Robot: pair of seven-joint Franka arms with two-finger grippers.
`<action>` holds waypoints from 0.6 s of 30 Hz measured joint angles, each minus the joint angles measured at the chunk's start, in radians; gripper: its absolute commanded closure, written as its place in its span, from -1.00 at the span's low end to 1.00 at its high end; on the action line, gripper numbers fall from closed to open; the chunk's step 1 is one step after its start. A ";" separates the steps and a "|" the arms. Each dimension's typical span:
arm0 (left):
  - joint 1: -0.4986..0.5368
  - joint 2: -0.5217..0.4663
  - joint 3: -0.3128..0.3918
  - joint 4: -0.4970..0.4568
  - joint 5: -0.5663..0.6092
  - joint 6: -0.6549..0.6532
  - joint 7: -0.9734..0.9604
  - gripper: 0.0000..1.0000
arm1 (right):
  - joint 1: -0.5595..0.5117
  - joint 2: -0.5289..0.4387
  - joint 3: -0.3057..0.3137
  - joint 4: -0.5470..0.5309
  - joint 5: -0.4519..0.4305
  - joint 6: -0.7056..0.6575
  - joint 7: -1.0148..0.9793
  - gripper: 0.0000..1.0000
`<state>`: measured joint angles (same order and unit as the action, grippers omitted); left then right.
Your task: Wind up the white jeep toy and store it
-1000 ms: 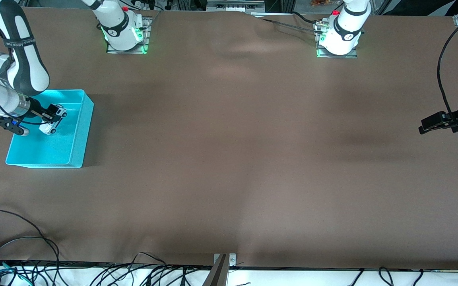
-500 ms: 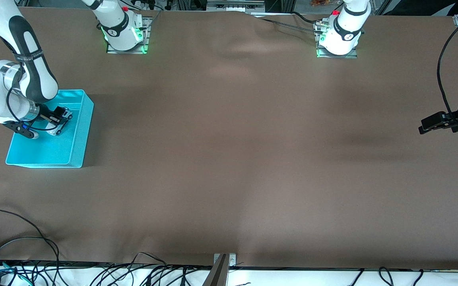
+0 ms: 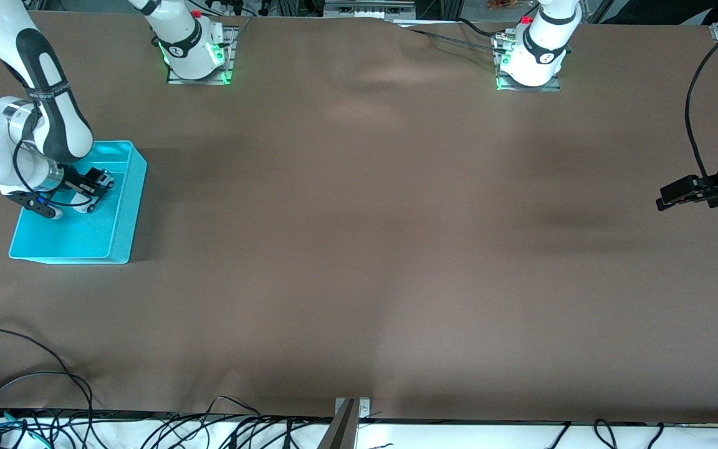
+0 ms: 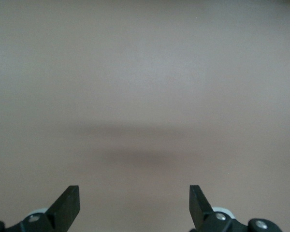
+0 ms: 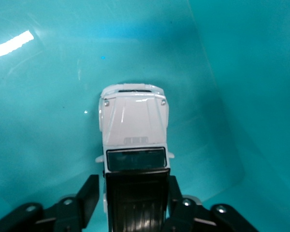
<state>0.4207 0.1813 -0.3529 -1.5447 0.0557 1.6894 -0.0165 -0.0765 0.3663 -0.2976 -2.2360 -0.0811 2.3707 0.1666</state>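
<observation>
The tabletop (image 3: 359, 249) is a wide brown sheet, bare over most of its run. At the right arm's end sits a teal bin (image 3: 119, 243), open-topped, with smooth, glossy walls.

The right pincer (image 3: 92, 187) reaches down inside that bin, and is letting go of the jeep (image 3: 96, 189), low over the bin floor. In the right wrist view the right pincer (image 5: 133, 191) is opening around the jeep (image 5: 134, 140), one finger beside each flank at the black roof section, the white bonnet pointing away from the wrist. Whether the wheels already touch the floor I cannot tell.

The left pincer (image 3: 670, 196) waits over the tabletop's edge at the left arm's end; the left wrist view shows the left pincer (image 4: 134, 205) spread wide with nothing between its fingers.

The jeep looks like a small, light, rigid toy with a hard shiny shell, so likely slippery under the pads. Its flat parallel sides around the cabin are the sensible place to take it, clear of the wheels, which would roll. Mirrors and trim look like the frailest bits. On that slick floor it may roll once let go, especially if wound.
</observation>
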 measured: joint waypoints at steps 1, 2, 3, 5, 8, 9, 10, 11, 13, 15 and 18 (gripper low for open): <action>0.000 0.000 0.000 0.000 0.000 0.000 0.000 -1.00 | 0.000 0.003 0.000 0.000 0.000 0.002 0.000 -1.00; 0.000 0.000 0.000 0.000 0.000 0.000 0.000 -1.00 | 0.000 0.005 0.000 0.000 0.000 0.004 0.000 -1.00; 0.000 0.000 0.000 0.000 0.000 0.000 0.000 -1.00 | 0.000 0.005 0.000 0.000 0.000 0.006 0.000 -1.00; 0.000 0.000 0.000 0.000 0.000 0.000 0.000 -1.00 | 0.000 0.004 0.000 0.001 0.000 0.009 0.000 -1.00; 0.000 0.000 0.000 0.000 0.000 0.000 0.000 -1.00 | 0.000 -0.007 0.000 0.006 0.000 0.006 0.000 -1.00; 0.000 0.000 0.000 0.000 0.000 0.000 0.000 -1.00 | 0.000 -0.014 0.001 0.008 0.000 -0.001 0.000 -1.00; 0.000 0.000 0.000 0.000 0.000 0.000 0.000 -1.00 | 0.000 -0.022 0.001 0.010 0.000 -0.010 0.000 -1.00; 0.000 0.000 0.000 0.000 0.000 0.000 0.000 -1.00 | 0.000 -0.032 0.001 0.012 0.000 -0.022 0.000 -1.00; 0.000 0.000 0.000 0.000 0.000 0.000 0.000 -1.00 | 0.000 -0.055 0.001 0.014 0.000 -0.043 0.000 -1.00; 0.000 0.000 0.000 0.000 0.000 0.000 0.000 -1.00 | 0.001 -0.082 0.001 0.015 0.000 -0.061 0.000 -1.00; 0.000 0.000 0.000 0.000 0.000 0.000 0.000 -1.00 | 0.001 -0.129 0.001 0.016 0.000 -0.105 0.000 -1.00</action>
<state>0.4207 0.1813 -0.3529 -1.5448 0.0557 1.6894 -0.0166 -0.0759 0.2375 -0.2966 -2.2204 -0.0811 2.2660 0.1666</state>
